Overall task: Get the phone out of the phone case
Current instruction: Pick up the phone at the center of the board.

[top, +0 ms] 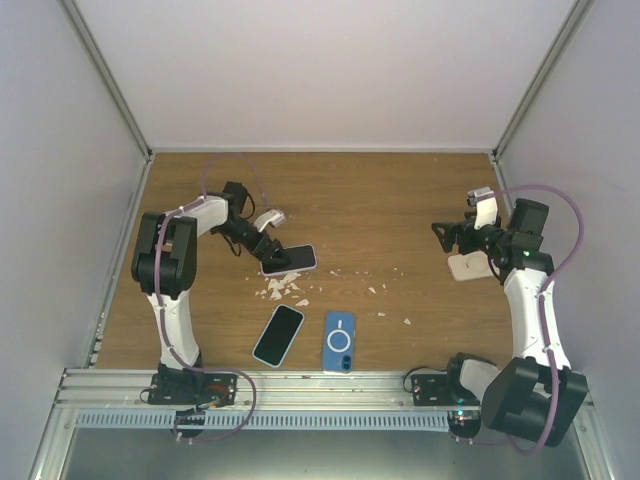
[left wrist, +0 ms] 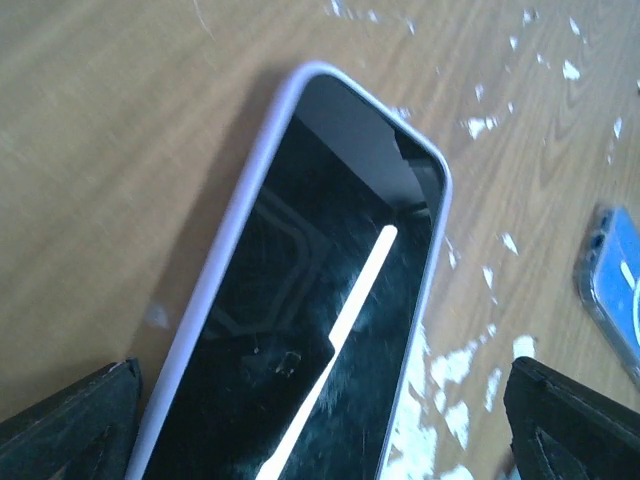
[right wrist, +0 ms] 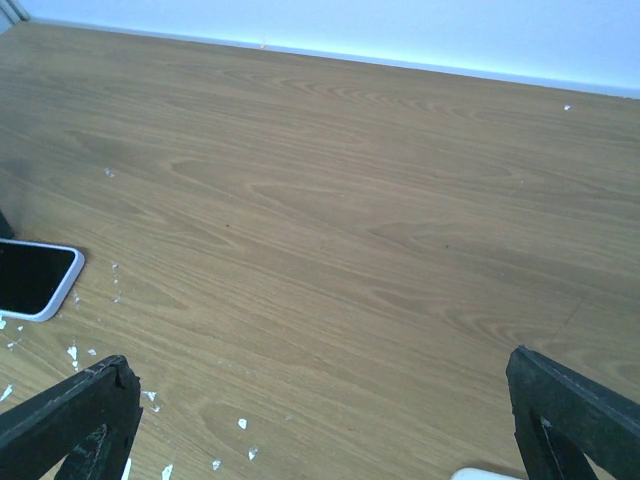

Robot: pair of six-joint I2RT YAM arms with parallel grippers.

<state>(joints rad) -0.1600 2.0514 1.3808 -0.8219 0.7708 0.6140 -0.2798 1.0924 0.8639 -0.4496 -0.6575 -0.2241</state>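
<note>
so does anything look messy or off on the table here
Yes: white flakes lie scattered over the wooden table, thickest just in front of the cased phone and thinning out toward the right. They look like chipped debris, but what they are cannot be told.

Bare tabletop (top: 400,215) lies mid-right; cased phone (top: 291,259), white flakes (top: 279,288), black phone (top: 278,335) and blue case (top: 339,342) clutter the left.
</note>
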